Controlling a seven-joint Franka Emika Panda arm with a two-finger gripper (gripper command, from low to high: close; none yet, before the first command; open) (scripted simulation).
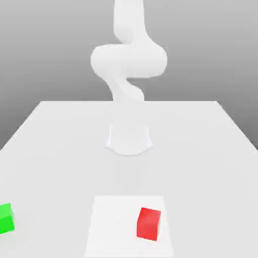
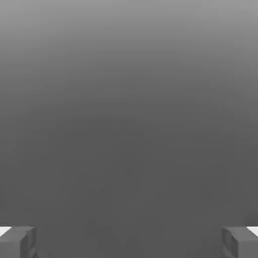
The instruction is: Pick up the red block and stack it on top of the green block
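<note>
The red block (image 1: 148, 223) is a small plain cube near the front of the white table, a little toward the exterior view's right, resting on a paler square patch (image 1: 111, 227). The green block (image 1: 5, 218) sits at the front of the table at the exterior view's far left, partly cut off by the picture's edge and well apart from the red one. In the hand view my gripper (image 2: 129, 242) stands open, its two grey fingertips (image 2: 20, 241) far apart with nothing between them, facing a plain grey background.
The white arm (image 1: 128, 60) rises from its round base (image 1: 129, 138) in the middle of the table (image 1: 201, 151) and folds over high above it. The table's far edge runs behind the base.
</note>
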